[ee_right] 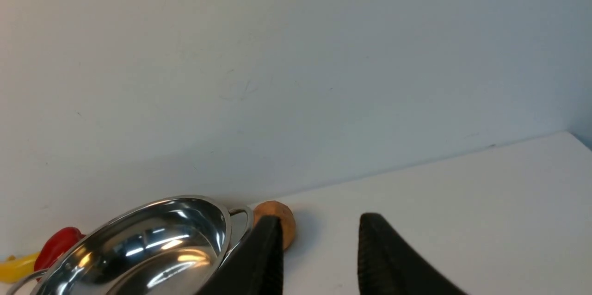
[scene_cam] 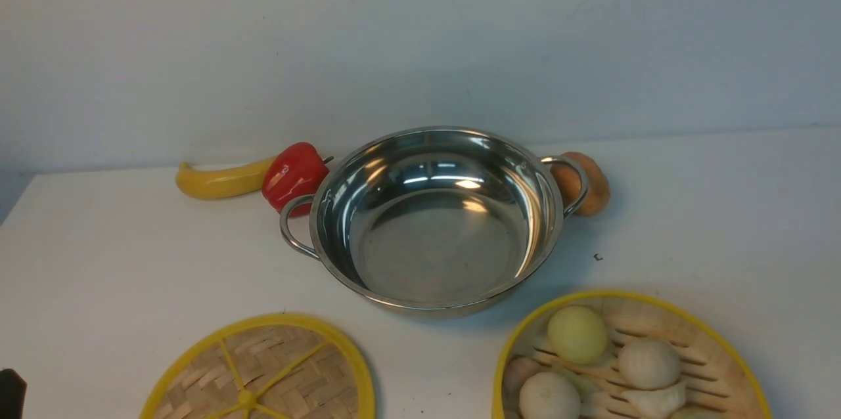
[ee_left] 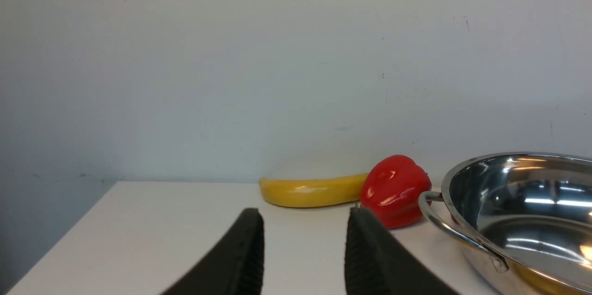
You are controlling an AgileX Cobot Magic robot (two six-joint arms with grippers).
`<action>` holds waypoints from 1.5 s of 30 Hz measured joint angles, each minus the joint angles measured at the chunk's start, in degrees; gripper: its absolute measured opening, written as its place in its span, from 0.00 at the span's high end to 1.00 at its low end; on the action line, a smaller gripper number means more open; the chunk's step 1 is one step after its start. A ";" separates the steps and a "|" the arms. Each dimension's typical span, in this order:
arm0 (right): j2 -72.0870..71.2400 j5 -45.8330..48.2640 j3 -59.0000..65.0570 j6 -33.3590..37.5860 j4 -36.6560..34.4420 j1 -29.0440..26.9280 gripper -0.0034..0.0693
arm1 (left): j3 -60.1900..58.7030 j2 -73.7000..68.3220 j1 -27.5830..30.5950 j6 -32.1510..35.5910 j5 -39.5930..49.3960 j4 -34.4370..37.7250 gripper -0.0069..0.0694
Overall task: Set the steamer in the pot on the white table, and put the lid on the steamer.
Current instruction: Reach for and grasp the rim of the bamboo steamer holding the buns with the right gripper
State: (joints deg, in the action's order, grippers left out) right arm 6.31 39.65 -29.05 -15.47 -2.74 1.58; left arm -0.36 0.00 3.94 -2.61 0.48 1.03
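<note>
A: How are the arms posing?

B: Both are hovering well above the white surface (scene_cam: pixel 98 255), facing the wall.

A: Fingers?

B: The left fingers (ee_left: pixel 245 258) are standing apart, gripping nothing; likewise the right fingers (ee_right: pixel 263 262).

A: Task items?

B: The pot (scene_cam: pixel 430 219) is sitting centrally, empty. The lid (scene_cam: pixel 263 373) is lying near-left; the steamer (scene_cam: pixel 631 360) is sitting near-right, both touching nothing.
</note>
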 joint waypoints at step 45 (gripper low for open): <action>58.71 20.94 -25.08 41.12 -17.29 0.00 0.53 | 0.00 0.00 0.00 -20.66 -11.03 4.53 0.59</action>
State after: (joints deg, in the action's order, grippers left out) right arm 65.02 60.59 -54.13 25.66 -20.03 1.58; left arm -0.36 0.00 3.94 -23.27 -10.55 5.57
